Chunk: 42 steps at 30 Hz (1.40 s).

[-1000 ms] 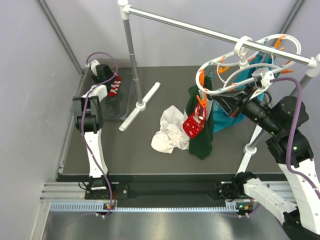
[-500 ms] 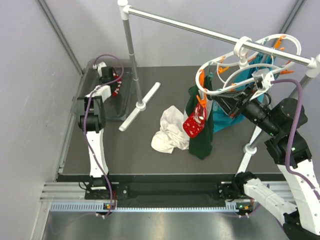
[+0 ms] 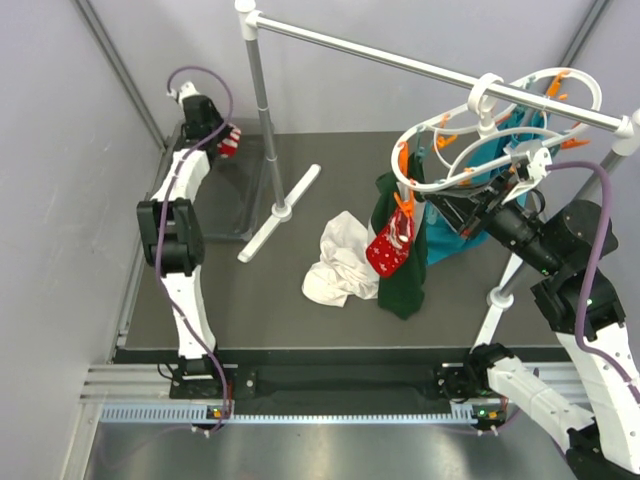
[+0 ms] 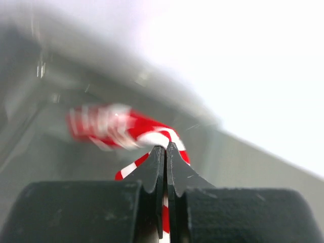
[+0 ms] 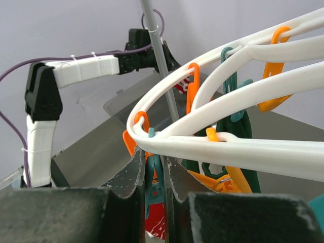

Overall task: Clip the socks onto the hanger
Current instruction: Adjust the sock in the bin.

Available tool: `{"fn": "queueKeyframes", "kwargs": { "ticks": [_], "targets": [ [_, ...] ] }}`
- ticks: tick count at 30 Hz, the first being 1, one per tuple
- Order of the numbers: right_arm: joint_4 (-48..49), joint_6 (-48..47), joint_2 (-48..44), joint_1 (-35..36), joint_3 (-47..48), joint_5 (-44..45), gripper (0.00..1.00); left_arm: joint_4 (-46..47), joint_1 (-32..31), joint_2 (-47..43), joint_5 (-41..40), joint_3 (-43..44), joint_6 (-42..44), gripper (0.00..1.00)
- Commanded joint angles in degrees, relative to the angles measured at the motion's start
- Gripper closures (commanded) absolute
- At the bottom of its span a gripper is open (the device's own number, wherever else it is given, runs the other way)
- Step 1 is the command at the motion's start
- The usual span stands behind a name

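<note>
Dark table (image 3: 300, 300), grey walls (image 3: 60, 200); your left claw (image 4: 165, 152) pinches the striped sock (image 4: 147, 132), stretching beyond its tips; right claw (image 5: 156, 167) clenched.

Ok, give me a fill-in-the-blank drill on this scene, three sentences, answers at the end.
1. The sock pinched in the shut left end effector has a red-and-white ___ pattern.
2. The clip holding the dotted sock on the hanger is coloured ___.
3. The crumpled cloth lying on the table beside the green cloth is ___.

Missing words: striped; orange; white.
</note>
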Motion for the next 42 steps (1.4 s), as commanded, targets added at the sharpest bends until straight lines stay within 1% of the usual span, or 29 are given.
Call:
{"fn": "queueKeyframes", "kwargs": {
  "ticks": [1, 2, 5, 6, 8, 9, 11, 12, 14, 15, 16, 18, 20, 21, 23, 24, 25, 27, 29, 30, 31, 32, 33, 34, 35, 36, 37, 38, 42],
  "targets": [
    [-6.6, 1.1, -0.6, 1.1, -2.2, -2.8, 1.0, 0.8, 0.6, -9.0, 1.8, 2.4, -2.2, 1.0],
    [-6.6, 1.2, -0.6, 1.0, -2.3, -2.8, 1.0, -1.3, 0.6, -10.9, 1.1, 1.5, -2.9, 1.0],
    [-6.2, 1.4, -1.1, 1.0, -2.5, -2.8, 1.0, -2.5, 1.2, -16.0, 0.9, -7.7, -6.6, 1.0],
    [-6.3, 1.5, -1.1, 1.0, -2.6, -2.8, 1.0, -3.2, 1.5, -17.3, 0.8, -13.2, -7.5, 1.0],
    [-6.4, 1.4, -1.3, 1.1, -2.7, -3.0, 1.0, -5.8, 2.5, -20.5, -1.3, -18.7, -10.8, 1.0],
    [-6.5, 1.5, -1.3, 0.9, -2.7, -3.0, 1.0, -6.5, 3.0, -21.6, -2.0, -24.2, -12.4, 1.0],
    [-6.0, 1.7, -1.9, 1.1, -3.1, -3.2, 1.0, -6.6, 4.1, -23.7, -0.5, -29.7, -16.3, 1.0],
    [-5.8, 1.9, -2.2, 1.1, -3.4, -3.3, 1.0, -6.8, 4.2, -24.1, 0.1, -33.7, -16.8, 1.0],
    [-5.7, 2.1, -2.3, 1.1, -3.6, -3.5, 1.0, -8.2, 4.2, -25.3, 2.0, -37.3, -17.2, 0.98],
    [-5.7, 2.1, -2.4, 1.0, -3.8, -3.7, 1.0, -10.8, 4.3, -25.9, 1.9, -37.9, -17.0, 0.97],
    [-5.7, 2.1, -2.6, 1.1, -4.0, -3.7, 1.0, -11.4, 4.1, -27.2, 2.0, -38.9, -16.9, 0.96],
    [-5.2, 2.3, -3.0, 1.1, -4.5, -3.9, 1.0, -11.8, 4.2, -29.4, 1.8, -42.2, -16.4, 0.91],
    [-4.4, 2.6, -3.2, 1.1, -4.9, -4.0, 1.0, -10.3, 4.1, -34.0, 0.2, -46.2, -16.0, 0.82],
    [-4.3, 2.8, -3.4, 1.1, -5.4, -4.2, 1.0, -9.4, 4.1, -35.7, -0.5, -47.1, -15.6, 0.72],
    [-4.1, 3.0, -3.5, 1.1, -5.6, -4.6, 1.0, -8.5, 4.0, -39.8, -3.0, -48.6, -14.4, 0.59],
    [-4.2, 3.0, -3.5, 1.1, -5.7, -4.5, 1.0, -8.3, 4.0, -40.5, -3.6, -48.5, -13.8, 0.47],
    [-4.4, 2.8, -3.6, 1.1, -5.7, -4.4, 1.0, -9.3, 4.0, -41.2, -5.2, -47.2, -12.7, 0.45],
    [-4.6, 2.8, -3.6, 1.1, -5.6, -4.6, 1.0, -9.8, 4.0, -41.1, -5.8, -45.7, -11.1, 0.42],
    [-4.4, 3.0, -3.6, 1.1, -5.6, -4.5, 1.0, -9.8, 4.0, -38.7, -5.6, -42.4, -9.7, 0.41],
    [-4.5, 3.0, -3.6, 1.1, -5.6, -4.5, 1.0, -10.1, 3.9, -37.1, -3.2, -40.7, -7.6, 0.41],
    [-4.6, 3.0, -3.6, 1.1, -5.5, -4.5, 1.0, -10.9, 3.7, -33.0, -2.4, -38.6, -6.6, 0.42],
    [-4.7, 3.0, -3.5, 1.1, -5.4, -4.6, 1.0, -13.7, 3.2, -30.8, -2.0, -33.8, -5.5, 0.43],
    [-4.8, 2.8, -3.4, 1.1, -5.2, -4.4, 1.0, -15.0, 2.4, -26.4, -2.1, -29.4, -3.2, 0.46],
    [-4.9, 2.9, -3.4, 1.1, -5.2, -4.4, 1.0, -16.2, 1.9, -24.5, -2.9, -29.4, -2.3, 0.47],
    [-4.7, 3.1, -3.4, 1.1, -5.2, -4.4, 1.0, -16.9, 1.4, -22.7, -3.8, -26.4, -1.4, 0.48],
    [-4.7, 3.1, -3.3, 1.1, -5.2, -4.5, 1.0, -17.1, 0.9, -21.2, -4.6, -25.4, -0.4, 0.48],
    [-4.7, 3.1, -3.2, 1.1, -5.2, -4.3, 1.0, -17.1, 0.2, -18.4, -7.4, -24.3, 1.3, 0.48],
    [-4.7, 3.1, -3.2, 1.1, -5.2, -4.3, 1.0, -17.3, -0.2, -17.1, -8.5, -22.4, 2.0, 0.48],
    [-4.4, 3.2, -2.9, 1.2, -5.6, -4.4, 1.0, -18.1, -1.1, -10.4, -13.8, -19.6, 3.0, 0.48]
  ]
}}
